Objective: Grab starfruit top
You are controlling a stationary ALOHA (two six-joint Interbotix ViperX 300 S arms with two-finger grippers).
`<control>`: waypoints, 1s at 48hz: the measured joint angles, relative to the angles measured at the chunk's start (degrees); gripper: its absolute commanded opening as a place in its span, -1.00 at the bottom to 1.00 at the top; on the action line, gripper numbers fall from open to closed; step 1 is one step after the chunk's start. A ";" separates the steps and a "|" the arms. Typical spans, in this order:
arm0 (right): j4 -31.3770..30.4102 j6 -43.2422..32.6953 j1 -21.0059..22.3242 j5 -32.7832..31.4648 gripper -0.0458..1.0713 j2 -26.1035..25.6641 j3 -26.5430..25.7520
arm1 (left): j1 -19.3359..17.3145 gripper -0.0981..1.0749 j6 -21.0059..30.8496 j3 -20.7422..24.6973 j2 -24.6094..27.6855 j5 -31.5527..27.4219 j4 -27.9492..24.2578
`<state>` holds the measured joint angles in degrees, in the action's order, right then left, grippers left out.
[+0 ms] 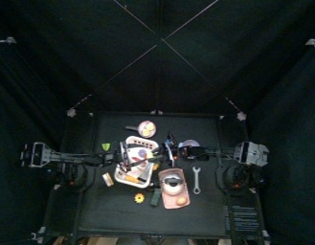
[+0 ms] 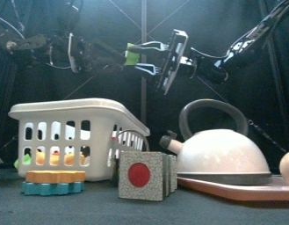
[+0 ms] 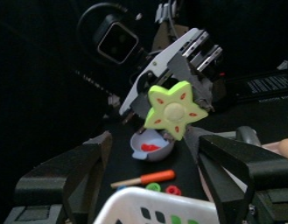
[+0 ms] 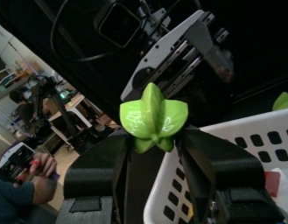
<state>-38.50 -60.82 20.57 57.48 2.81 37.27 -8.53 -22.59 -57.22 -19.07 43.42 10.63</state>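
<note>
Two raised end effectors, starfruit top (image 4: 153,117) between.

No legible text, brand names, or numbers are present in any view. The only sign-like marking is a plain red disc on the front face of the small block (image 2: 144,174) standing on the table (image 2: 134,211); the disc carries no characters. A light panel (image 1: 240,219) at the table's corner in the top view is too small to read.
</note>
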 measured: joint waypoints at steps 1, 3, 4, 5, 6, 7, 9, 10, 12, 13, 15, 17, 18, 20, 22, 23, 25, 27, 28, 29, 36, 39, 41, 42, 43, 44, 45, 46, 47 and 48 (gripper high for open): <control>-0.09 0.00 0.18 0.00 0.23 -0.18 0.26 | 0.00 0.85 0.00 0.00 -1.05 -1.76 2.11; -0.26 0.00 0.53 0.00 0.23 -0.70 0.70 | 0.00 0.85 0.00 -0.09 -2.37 -3.87 4.83; -0.44 0.00 0.70 0.00 0.23 -1.05 1.05 | 0.00 0.85 0.00 -0.09 -3.34 -5.10 6.42; -0.70 0.00 0.79 -0.09 0.23 -1.32 1.41 | 0.00 0.85 -0.18 -0.09 -4.22 -6.42 8.17; -0.88 0.09 0.97 0.00 0.23 -1.58 1.67 | -0.09 0.85 -0.26 -0.26 -5.54 -8.09 10.55; -1.14 0.09 1.14 0.00 0.23 -1.85 1.85 | -0.09 0.85 -0.09 -0.35 -6.24 -8.88 11.69; -1.67 0.18 1.49 0.00 0.23 -2.37 2.20 | -0.26 0.85 -0.44 -0.53 -8.53 -11.60 15.12; -2.02 0.18 1.67 0.00 0.23 -2.64 2.37 | -0.35 0.85 -0.62 -0.62 -9.67 -13.10 16.79; -2.90 0.44 2.02 0.00 0.23 -2.81 2.55 | -0.53 0.85 -0.88 -0.70 -12.13 -16.00 19.86; -3.25 0.62 2.29 -0.09 0.23 -2.90 2.64 | -0.62 0.85 -0.88 -0.70 -13.18 -17.49 21.09; -4.22 0.88 2.64 -0.09 0.23 -3.08 2.72 | -0.79 0.85 -1.23 -0.70 -15.56 -20.65 23.47; -4.75 1.23 2.90 0.00 0.23 -3.16 2.81 | -1.41 0.85 -1.58 -0.70 -18.19 -24.43 25.75; -5.10 1.41 2.99 -0.09 0.23 -3.16 2.81 | -1.85 0.85 -1.76 -0.70 -19.07 -25.93 26.37; -5.45 1.76 3.16 -0.18 0.23 -3.16 2.81 | -2.90 0.85 -1.85 -0.70 -20.83 -28.92 27.51; -5.71 2.20 3.25 -0.35 0.23 -3.16 2.90 | -4.13 0.85 -1.85 -0.62 -21.71 -31.38 28.04; -5.71 2.55 3.25 -0.44 0.23 -3.16 2.90 | -5.71 0.85 -1.76 -0.62 -22.59 -34.28 28.48; -5.71 2.99 3.34 -0.88 0.23 -3.08 3.08 | -7.82 0.85 -1.85 -0.62 -23.29 -37.88 29.00; -5.80 3.34 3.34 -1.32 0.23 -3.08 3.08 | -9.84 0.85 -1.76 -0.62 -23.55 -41.04 29.27; -5.80 3.43 3.34 -1.58 0.23 -3.08 2.99 | -10.72 0.85 -1.76 -0.62 -23.64 -42.45 29.44; -5.80 3.34 3.43 -1.85 0.23 -3.16 2.99 | -11.87 0.85 -1.85 -0.62 -23.64 -44.30 29.53; -6.59 3.52 3.43 -4.13 0.23 -3.08 2.99 | -18.81 0.85 -1.76 -0.62 -23.64 -53.88 30.06; -6.86 3.43 3.43 -5.19 0.23 -3.16 3.08 | -21.09 0.85 -1.76 -0.18 -23.73 -56.69 29.79; -6.86 3.52 3.43 -5.62 0.23 -3.08 3.08 | -22.68 0.85 -1.67 0.53 -23.73 -58.54 29.18; -6.94 3.52 3.43 -5.89 0.23 -3.16 2.99 | -23.29 0.85 -1.58 0.88 -23.73 -59.41 28.92; -6.94 3.52 3.43 -6.06 0.23 -3.16 3.08 | -23.99 0.85 -1.49 1.32 -23.64 -60.21 28.65; -7.03 3.52 3.43 -6.24 0.23 -3.16 2.99 | -24.87 0.85 -1.23 1.76 -23.55 -61.17 28.21; -7.03 3.43 3.43 -6.33 0.23 -3.16 2.99 | -25.58 0.84 -1.05 2.20 -23.55 -62.23 27.95; -7.12 3.52 3.43 -6.50 0.23 -3.16 3.08 | -26.37 0.84 -0.88 2.72 -23.47 -63.19 27.60; -7.12 3.43 3.43 -6.59 0.23 -3.16 2.99 | -27.25 0.84 -0.53 3.25 -23.38 -64.34 27.25; -7.12 3.52 3.43 -6.59 0.23 -3.16 2.99 | -28.04 0.84 -0.09 3.60 -23.38 -65.21 26.81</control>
<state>-45.62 -57.30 23.99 50.89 -0.35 40.25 -36.56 -22.68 -53.61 -42.45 -21.80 37.44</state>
